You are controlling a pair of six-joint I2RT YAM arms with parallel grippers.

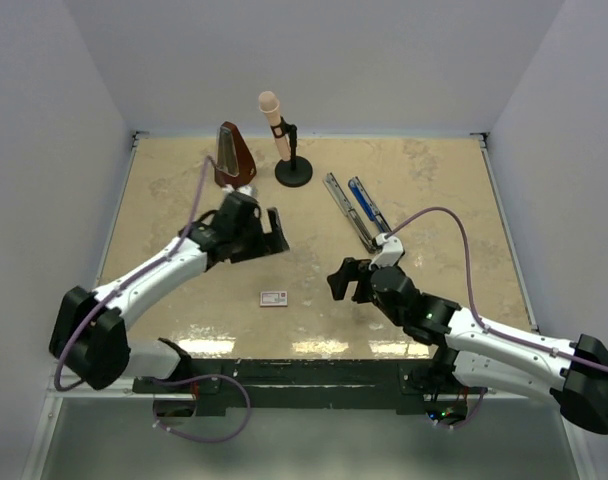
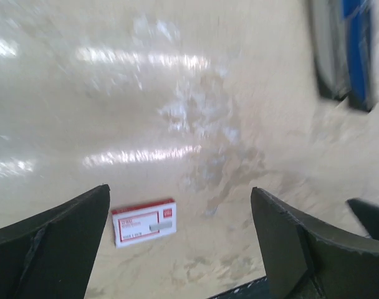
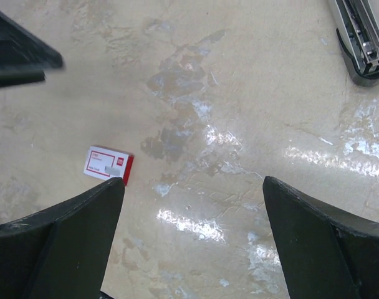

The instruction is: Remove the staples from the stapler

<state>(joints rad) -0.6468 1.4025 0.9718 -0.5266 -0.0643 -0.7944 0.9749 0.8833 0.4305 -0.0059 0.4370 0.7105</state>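
The stapler [image 1: 354,210] lies swung open on the table right of centre, its silvery rail half beside its blue-and-black half. Its blurred end shows at the top right of the left wrist view [image 2: 345,50], and the rail end shows in the right wrist view [image 3: 361,37]. A box of staples shows in every view. My left gripper [image 1: 272,238] hovers left of the stapler, open and empty [image 2: 180,190]. My right gripper [image 1: 346,283] hangs near the stapler's near end, open wide, with only bare table between its fingers [image 3: 194,180].
A small white box with red print [image 1: 274,298] lies between the two grippers, seen near the left finger in both wrist views [image 2: 144,222] [image 3: 108,165]. A brown metronome [image 1: 234,157] and a pink microphone on a black stand [image 1: 284,140] stand at the back.
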